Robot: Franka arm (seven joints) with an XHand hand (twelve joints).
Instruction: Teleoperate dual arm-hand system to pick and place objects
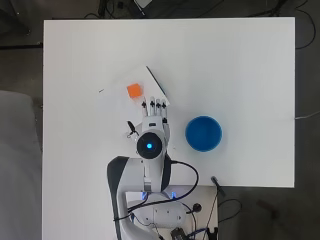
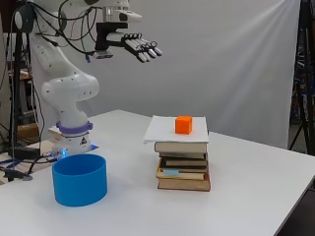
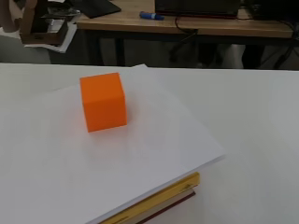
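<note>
A white worktop (image 1: pixel 240 60) fills the room's middle. Behind it hangs a pale grey backdrop cloth (image 2: pixel 231 54), evenly lit. Around the worktop lies dark grey floor (image 1: pixel 20 65) with black cables (image 1: pixel 305 35) trailing on it. Beyond the worktop's far edge stands a wooden desk (image 3: pixel 187 25) with dark legs.

The cube (image 3: pixel 103 101) looks like matt orange plastic or foam, smooth-faced with crisp edges. It sits on a white sheet (image 3: pixel 117 158), smooth and matt like paper or thin card. The books (image 2: pixel 183 167) beneath show paper page edges and dull card covers, one yellow-edged. The bowl (image 2: pixel 79 179), at four o'clock from the cube in the overhead view, is smooth blue plastic with a faint sheen. The table (image 1: pixel 240 65) is smooth matt white. The hand (image 2: pixel 140 49) looks like hard black and white plastic, the arm shell glossy white.
</note>
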